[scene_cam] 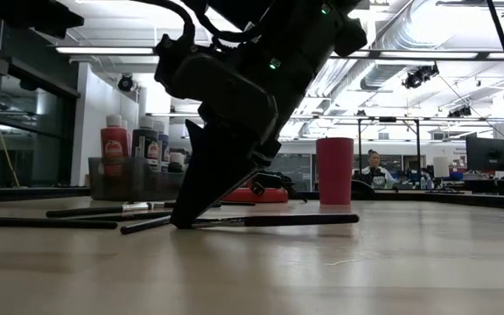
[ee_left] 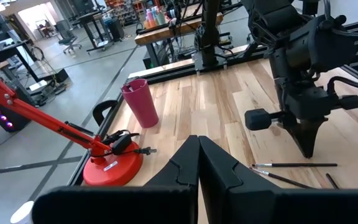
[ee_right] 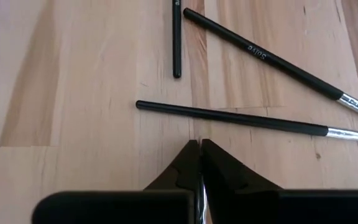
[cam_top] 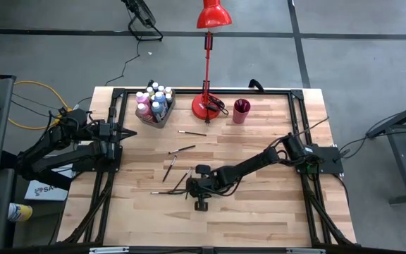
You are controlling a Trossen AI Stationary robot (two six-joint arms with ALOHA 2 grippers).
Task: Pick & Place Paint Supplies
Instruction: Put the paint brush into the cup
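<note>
Right gripper (cam_top: 189, 189): fingers pinched together, tips down on the table, apparently clamping a thin paintbrush (ee_right: 200, 186).
Brush axis: flat along table.
Bin (cam_top: 154, 113): far-left, nearer idle left gripper (cam_top: 122, 132), closed.

Both arms are dark, near-black, built of jointed segments.

Left arm (cam_top: 62, 152): black links with cabling bundled along them near its base at the table's 9 o'clock edge. Its fingers (ee_left: 219, 168) are matte black, wedge-shaped, tapering to a point, with stepped notches along the inner edges.

Right arm (cam_top: 259, 164): same dark finish, with a black cable looping near its base at 3 o'clock. A round black knob (ee_left: 257, 118) projects from the wrist housing. Small green indicator lights (scene_cam: 274, 63) show on the housing. Its fingers (ee_right: 219, 171) are black, pointed and notched likewise.
</note>
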